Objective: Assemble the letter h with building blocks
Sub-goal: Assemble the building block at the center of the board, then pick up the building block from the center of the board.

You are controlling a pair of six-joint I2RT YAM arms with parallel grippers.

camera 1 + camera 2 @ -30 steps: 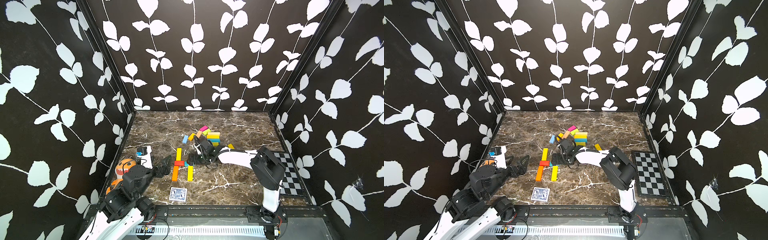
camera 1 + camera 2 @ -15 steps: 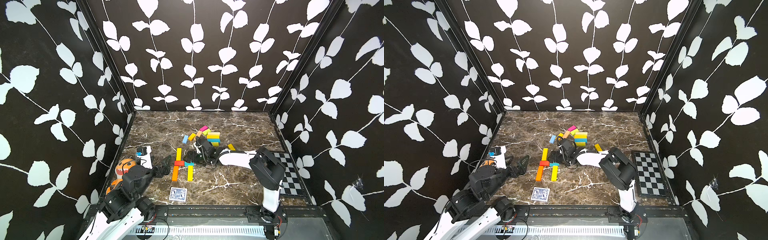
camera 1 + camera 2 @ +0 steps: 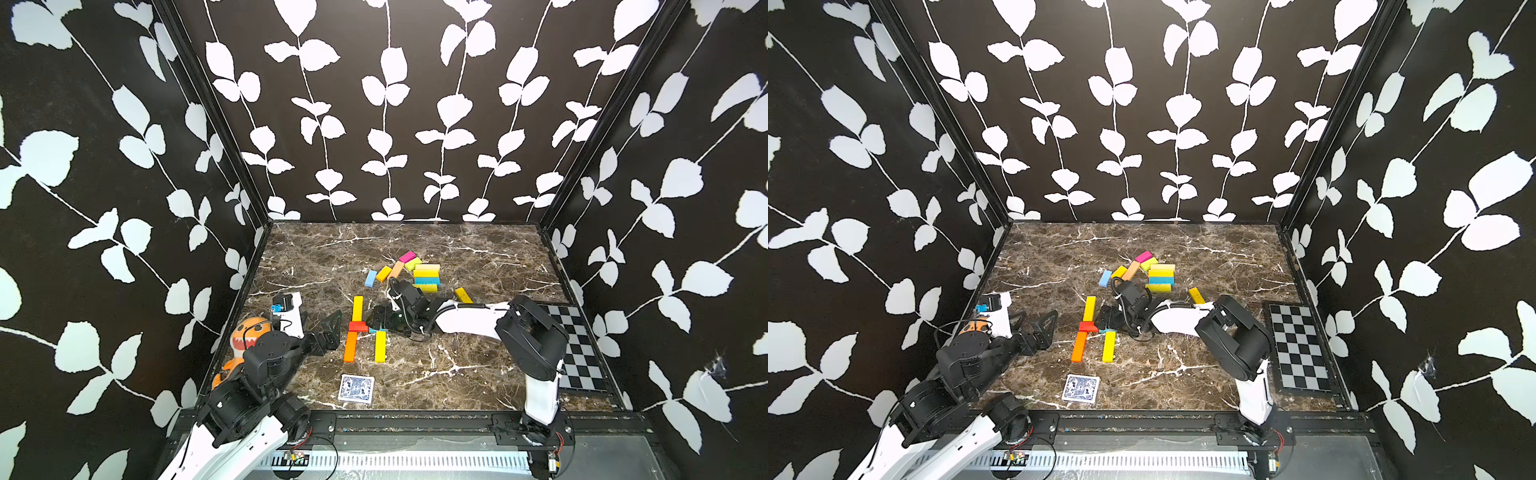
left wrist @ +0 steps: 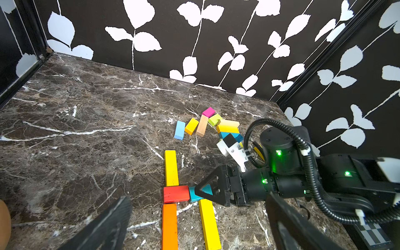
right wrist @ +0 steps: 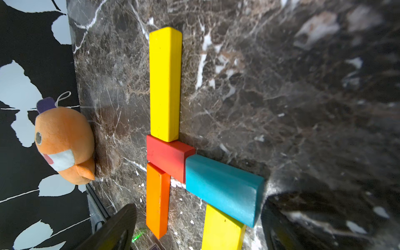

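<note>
- Blocks in both top views: the right arm (image 3: pixel 469 318) has barely shifted this past second, its jaws open and low at the teal block (image 3: pixel 376 331); left jaws gape idle near the orange block (image 3: pixel 350 346).
- Left wrist view: teal joins the red block (image 4: pixel 176 194) to the yellow leg (image 4: pixel 208 223); the yellow stem (image 4: pixel 171 167) rises from the red.
- Right wrist view: teal lies on the tabletop (image 5: pixel 281 108) between parted jaws, ungripped. Your h looks formed; back out cleanly.

White arm links (image 3: pixel 469 322), black joints (image 3: pixel 532 345); ribbed black cable (image 4: pixel 281 127); green lights (image 4: pixel 278 153); black triangular pincer fingers (image 4: pixel 225 186).
</note>
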